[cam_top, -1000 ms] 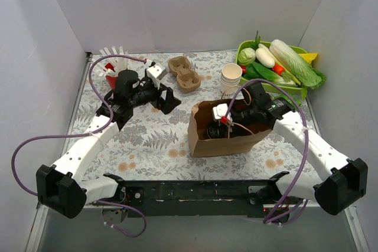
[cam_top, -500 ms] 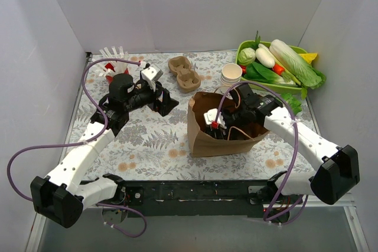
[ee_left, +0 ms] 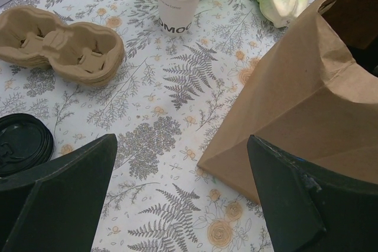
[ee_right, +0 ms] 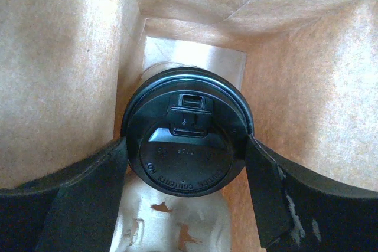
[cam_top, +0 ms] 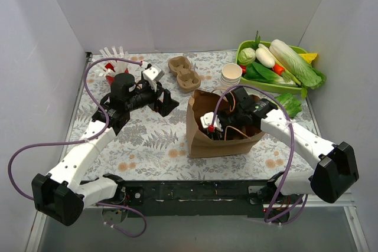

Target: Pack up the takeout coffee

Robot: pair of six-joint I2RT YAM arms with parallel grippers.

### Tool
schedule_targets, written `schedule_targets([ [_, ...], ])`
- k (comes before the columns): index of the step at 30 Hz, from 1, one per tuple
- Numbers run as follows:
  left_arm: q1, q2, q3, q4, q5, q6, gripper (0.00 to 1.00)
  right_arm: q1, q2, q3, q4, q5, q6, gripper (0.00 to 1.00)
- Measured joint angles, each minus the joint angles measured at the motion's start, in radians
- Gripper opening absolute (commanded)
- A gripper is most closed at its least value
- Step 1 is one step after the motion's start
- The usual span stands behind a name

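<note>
The takeout coffee [ee_right: 186, 146] sits deep inside the brown paper bag [cam_top: 227, 143], at the centre of the right wrist view. Its round black lid faces straight up at the camera. The cup's long axis therefore runs along the line of sight, upright and in line with the approach of the right gripper [cam_top: 214, 125]. That gripper reaches down through the bag's open mouth. Its two fingers [ee_right: 88, 193] press against opposite sides of the lid rim, left and right in the frame, so it is clamped on the cup. The bag walls stand close on both sides and behind. A pale surface shows beneath the cup at the bottom of the frame, but whether the cup rests on it cannot be told.

The next move probably turns on this vertical alignment. The cup needs to go straight down, and the fingers then need to part within the narrow space between the bag walls.

The left gripper [ee_left: 182, 143] hovers over the counter [cam_top: 147, 140] left of the bag, its fingers wide apart and holding nothing. The tan carrier [ee_left: 62, 42] lies at the upper left of its view, well apart from the bag. The right arm is plainly the one placed for the coffee.
</note>
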Motion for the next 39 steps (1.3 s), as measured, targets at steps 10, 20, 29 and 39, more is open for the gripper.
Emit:
schedule_targets([
  [10,0.000,0.006,0.022,-0.015,0.025,0.031,0.93,0.006,-0.036,-0.003,-0.008,0.033,-0.001,0.59],
  [20,0.000,-0.001,0.048,-0.026,0.041,0.071,0.94,0.006,-0.051,0.031,-0.092,0.114,0.001,0.95],
  [29,0.000,-0.005,0.075,-0.031,0.096,0.076,0.94,0.011,-0.051,0.214,-0.211,0.119,0.037,0.97],
  [39,0.000,0.013,0.131,-0.013,0.167,0.020,0.94,0.012,-0.051,0.342,-0.268,0.141,0.069,0.98],
])
